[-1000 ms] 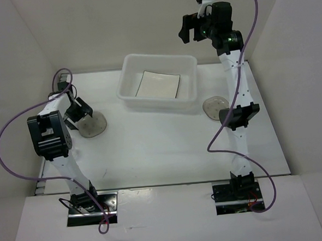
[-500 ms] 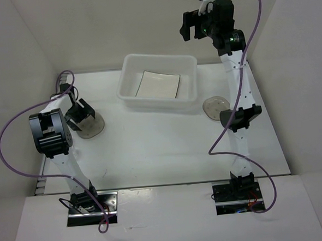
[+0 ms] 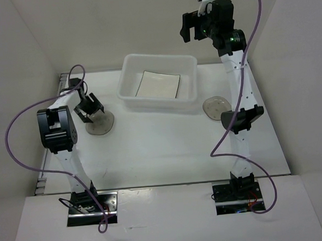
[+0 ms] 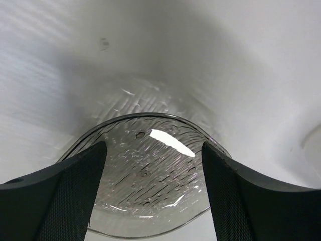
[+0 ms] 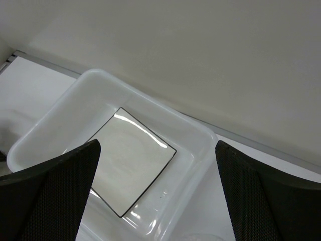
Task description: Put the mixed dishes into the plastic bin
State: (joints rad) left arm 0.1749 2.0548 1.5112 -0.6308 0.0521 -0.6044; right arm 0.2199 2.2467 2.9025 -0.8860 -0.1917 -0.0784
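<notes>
One square plate [image 3: 158, 84] in plastic bin [image 3: 157, 105]

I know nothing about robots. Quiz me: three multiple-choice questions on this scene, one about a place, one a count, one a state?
1. Where is the square plate? A) on the table B) in the plastic bin C) in a pincer
2. Round greyish dishes outside the bin? A) none B) four C) two
3. The right pincer is A) open, empty B) shut on a cup C) shut on the plate
Answers: B, it lies on the bin's floor; C, one at the left pincer, one right of the bin; A, its fingers stand apart, nothing between.
</notes>
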